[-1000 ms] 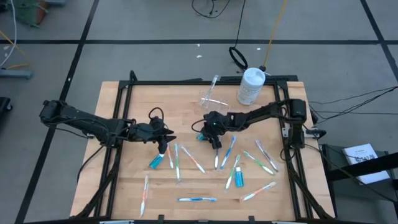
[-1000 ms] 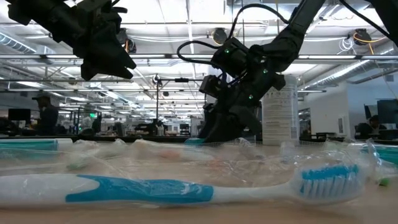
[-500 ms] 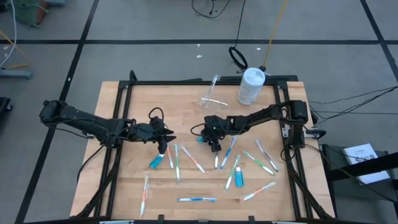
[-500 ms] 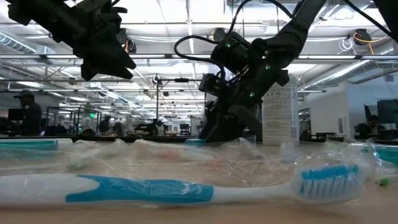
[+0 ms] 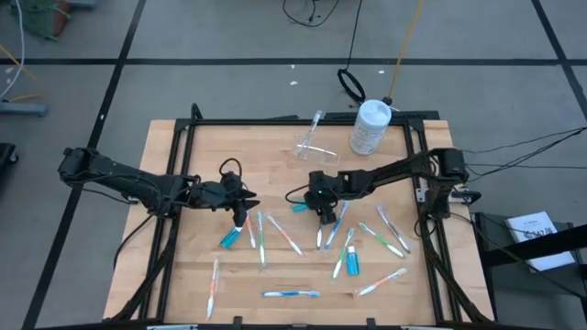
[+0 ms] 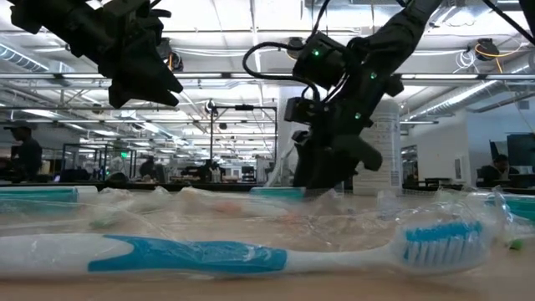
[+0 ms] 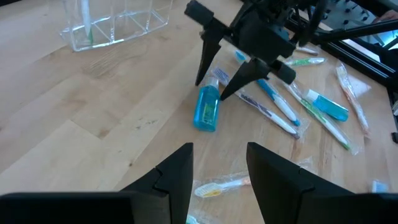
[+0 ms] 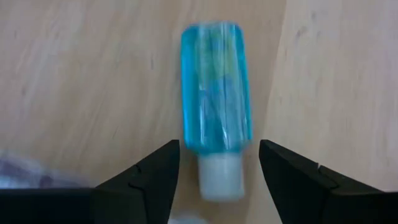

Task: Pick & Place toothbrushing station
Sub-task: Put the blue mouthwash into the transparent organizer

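Note:
My right gripper (image 5: 317, 211) (image 8: 219, 186) is open and points down over a small blue toothpaste tube (image 5: 300, 207) (image 8: 214, 112) that lies flat on the table near its middle. Its fingers stand on either side of the tube's white cap end (image 8: 219, 177) without touching it; this also shows in the left wrist view (image 7: 214, 87). My left gripper (image 5: 241, 216) (image 7: 217, 171) is open and empty, held above the table at left of centre. The clear plastic holder (image 5: 315, 147) (image 7: 118, 25) stands at the far middle. Several wrapped toothbrushes (image 5: 284, 235) lie scattered.
A white round bottle (image 5: 371, 126) stands at the far right beside the holder. Two more blue tubes (image 5: 229, 239) (image 5: 352, 260) lie among toothbrushes across the table's near half. One toothbrush (image 6: 251, 251) lies close to the near edge.
My right gripper has shifted a little toward the table's right and near edges, staying low over the blue tube, which lies where it was.

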`<state>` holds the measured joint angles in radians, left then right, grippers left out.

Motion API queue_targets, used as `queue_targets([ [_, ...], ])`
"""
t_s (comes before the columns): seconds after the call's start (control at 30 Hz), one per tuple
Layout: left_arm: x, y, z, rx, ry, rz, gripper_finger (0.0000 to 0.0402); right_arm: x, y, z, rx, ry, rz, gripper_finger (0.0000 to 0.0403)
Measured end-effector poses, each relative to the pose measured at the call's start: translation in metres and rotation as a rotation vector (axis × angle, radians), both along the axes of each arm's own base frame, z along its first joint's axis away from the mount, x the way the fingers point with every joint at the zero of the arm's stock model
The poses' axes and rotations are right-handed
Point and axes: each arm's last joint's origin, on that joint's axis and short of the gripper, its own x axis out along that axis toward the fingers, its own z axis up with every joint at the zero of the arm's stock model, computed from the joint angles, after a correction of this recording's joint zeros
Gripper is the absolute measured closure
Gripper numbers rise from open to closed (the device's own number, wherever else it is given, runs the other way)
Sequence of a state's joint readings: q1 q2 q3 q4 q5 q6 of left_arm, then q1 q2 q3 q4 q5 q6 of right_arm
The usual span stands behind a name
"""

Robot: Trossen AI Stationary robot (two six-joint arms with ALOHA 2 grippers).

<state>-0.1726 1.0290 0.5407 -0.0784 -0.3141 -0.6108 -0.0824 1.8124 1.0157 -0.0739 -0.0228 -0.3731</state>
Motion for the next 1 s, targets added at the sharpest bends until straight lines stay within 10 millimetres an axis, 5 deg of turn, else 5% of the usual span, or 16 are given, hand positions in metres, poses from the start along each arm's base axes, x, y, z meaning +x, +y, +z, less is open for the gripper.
queue_targets([
  [0.7, 0.0000, -0.0005, 0.0000, 0.004, 0.001, -0.007, 0.0249, -0.0044, 0.0000, -0.0025, 0.025, 0.061, -0.030, 0.0187],
  [1.0, 0.0000, -0.0005, 0.0000, 0.023, 0.005, -0.018, 0.0249, -0.0044, 0.0003, -0.0025, 0.041, 0.061, -0.042, 0.0240],
])
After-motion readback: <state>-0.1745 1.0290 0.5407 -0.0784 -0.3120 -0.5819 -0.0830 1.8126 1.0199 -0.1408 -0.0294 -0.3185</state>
